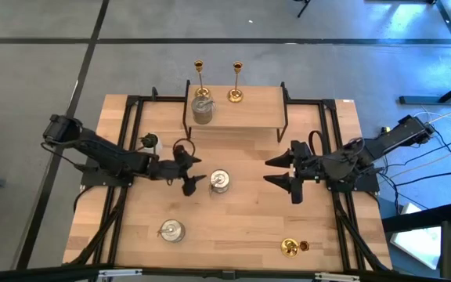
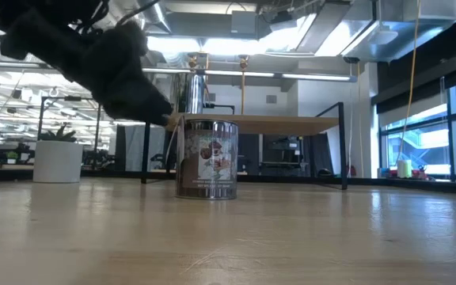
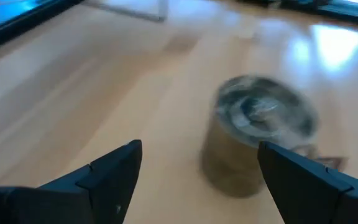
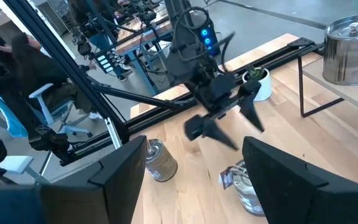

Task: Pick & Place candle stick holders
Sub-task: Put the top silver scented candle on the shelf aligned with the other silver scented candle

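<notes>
Brass holders [image 1: 200,69] and one silvery holder [image 1: 202,110] stand on the shelf [image 1: 249,110]; three remain on the table [image 1: 241,227]. Left pincer [image 1: 192,172] gapes beside the middle one [image 1: 220,182]; right pincer [image 1: 282,172] waits, wide.

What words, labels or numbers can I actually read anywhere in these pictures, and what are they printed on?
No text can be read in any view.
Silvery-glass holder in the middle of the table: a label with a reddish-brown picture, any wording too blurred to read.
Holder near the table's front edge: a pale label, too small to read.
Blue glow on the left arm: a light, no readable sign.
</notes>
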Controlling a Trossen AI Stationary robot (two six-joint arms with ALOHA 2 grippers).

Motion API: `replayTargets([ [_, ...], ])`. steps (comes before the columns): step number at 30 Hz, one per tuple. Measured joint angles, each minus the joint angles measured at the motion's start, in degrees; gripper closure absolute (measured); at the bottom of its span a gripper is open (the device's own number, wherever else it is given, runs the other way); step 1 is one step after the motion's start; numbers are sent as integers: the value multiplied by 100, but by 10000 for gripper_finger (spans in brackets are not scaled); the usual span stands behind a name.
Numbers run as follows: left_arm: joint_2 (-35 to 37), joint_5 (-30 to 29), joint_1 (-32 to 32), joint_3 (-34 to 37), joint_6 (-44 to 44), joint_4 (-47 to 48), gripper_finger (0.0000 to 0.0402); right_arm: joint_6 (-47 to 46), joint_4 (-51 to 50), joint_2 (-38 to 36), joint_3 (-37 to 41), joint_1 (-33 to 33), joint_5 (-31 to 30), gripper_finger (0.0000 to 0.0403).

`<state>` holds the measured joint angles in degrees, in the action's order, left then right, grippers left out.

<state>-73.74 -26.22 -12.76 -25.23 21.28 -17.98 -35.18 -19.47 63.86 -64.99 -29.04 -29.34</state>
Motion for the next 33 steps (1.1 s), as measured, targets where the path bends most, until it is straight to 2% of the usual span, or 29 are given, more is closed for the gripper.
replayTargets([
  [6, -424, 684, -196, 0, -502, -793, 84, -12, -8, 39, 1, 0, -2, 133],
  [11, -849, 562, -433, 0, -847, -716, 84, -45, -4, 35, 0, -34, -1, 133],
  [14, -1202, 502, -429, 0, -1172, -981, 84, -44, -132, 35, 0, -37, -1, 133],
  [25, -2867, 332, -170, -39, -1768, -3388, 84, -151, -760, 572, -2, 59, -62, 133],
  [33, -3337, 946, 0, -626, -1859, -3766, 84, -153, -713, 798, -2, 48, -78, 133],
])
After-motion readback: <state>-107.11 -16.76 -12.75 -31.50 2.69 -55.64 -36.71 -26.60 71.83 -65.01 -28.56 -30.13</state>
